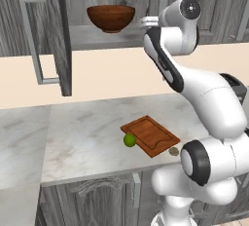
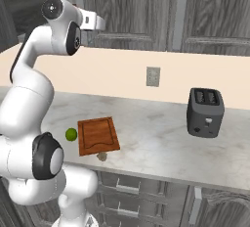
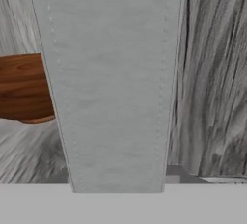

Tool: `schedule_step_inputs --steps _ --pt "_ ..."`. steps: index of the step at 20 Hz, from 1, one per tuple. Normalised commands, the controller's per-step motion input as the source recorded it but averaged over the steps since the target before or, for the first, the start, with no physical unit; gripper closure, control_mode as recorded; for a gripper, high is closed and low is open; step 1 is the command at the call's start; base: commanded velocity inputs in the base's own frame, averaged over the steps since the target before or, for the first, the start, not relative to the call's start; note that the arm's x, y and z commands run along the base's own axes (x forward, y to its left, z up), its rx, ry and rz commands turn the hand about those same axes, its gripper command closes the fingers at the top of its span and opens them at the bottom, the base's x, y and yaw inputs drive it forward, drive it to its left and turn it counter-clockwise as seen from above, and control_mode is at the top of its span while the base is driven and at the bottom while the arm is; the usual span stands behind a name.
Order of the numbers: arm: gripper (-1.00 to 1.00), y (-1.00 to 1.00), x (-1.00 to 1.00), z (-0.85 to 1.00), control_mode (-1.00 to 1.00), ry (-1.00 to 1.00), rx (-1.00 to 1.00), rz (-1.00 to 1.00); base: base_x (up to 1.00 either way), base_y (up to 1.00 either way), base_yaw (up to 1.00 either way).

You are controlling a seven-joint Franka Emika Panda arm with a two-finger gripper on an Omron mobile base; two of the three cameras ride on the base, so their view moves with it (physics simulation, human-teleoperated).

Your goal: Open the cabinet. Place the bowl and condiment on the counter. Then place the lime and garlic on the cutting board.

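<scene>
While the gripper (image 1: 146, 21) was at the handle of the cabinet's closed right door, its grip state could not be told; the bowl (image 1: 111, 17) sat just beside it.

Illumination is even and diffuse in all three views, with no visible lamp and no strong directional source. Shadows are faint: the white-grey marbled stone bench (image 1: 87, 137) carries only soft darkening beside the flat reddish-brown wooden cutting board (image 1: 151, 135). The glossy reddish-brown wooden bowl (image 1: 111, 17) shows a mild sheen on its wall; the white arm shows smooth highlights without glare. Rendering is soft and low in resolution. In the hand view a close pale grey vertical bar (image 3: 111, 83) appears blurred and coarse-textured.
</scene>
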Motion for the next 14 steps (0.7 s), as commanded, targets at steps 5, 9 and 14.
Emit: schedule_step_inputs --steps 5,9,14 --pt "1.00 -0.01 0.17 -0.16 -1.00 0.00 0.00 0.00 0.00 0.00 0.00" --pt "1.00 -0.26 0.35 -0.05 -1.00 0.00 0.02 0.00 0.00 0.00 0.00" --pt "1.00 -0.68 0.25 -0.05 -1.00 -0.02 0.04 -0.17 0.00 0.00 0.00"
